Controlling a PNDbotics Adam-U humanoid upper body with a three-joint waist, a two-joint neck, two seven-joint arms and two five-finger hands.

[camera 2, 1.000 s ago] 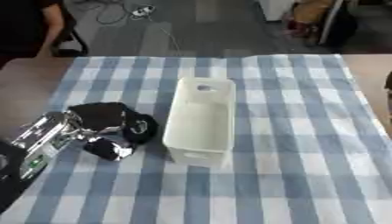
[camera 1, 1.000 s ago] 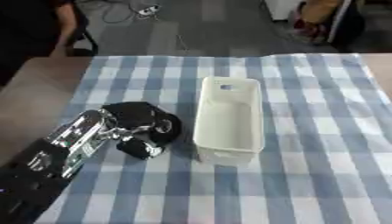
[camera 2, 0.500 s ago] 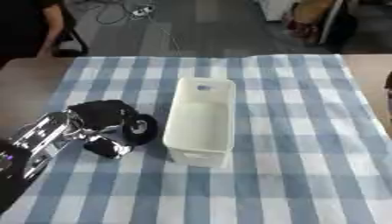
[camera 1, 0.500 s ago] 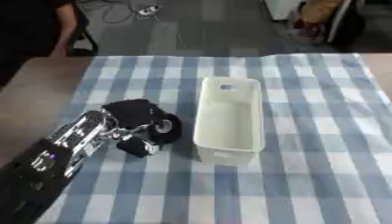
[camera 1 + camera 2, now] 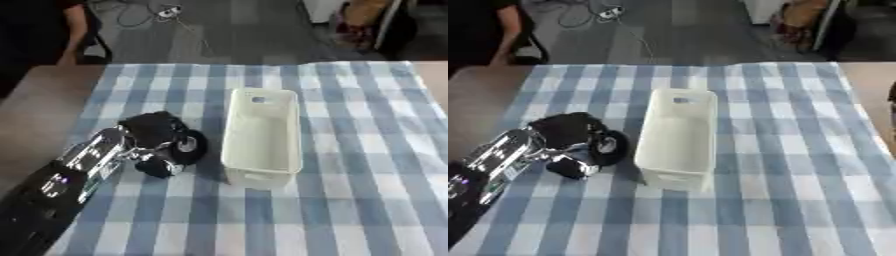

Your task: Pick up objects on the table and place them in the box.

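— What differs between the eyes?
— Only the right eye catches a dark sliver at the far right edge; I cannot tell what it is.
— And your left hand?
— Open at a dark round object just left of the long white plastic box, on checked cloth with open room rightward.

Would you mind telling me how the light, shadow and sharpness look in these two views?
Left eye view: soft throughout, the left robot hand a dark blur, the white box shadowed inside. Right eye view: even light, no glare on the checked cloth, floor behind dim.
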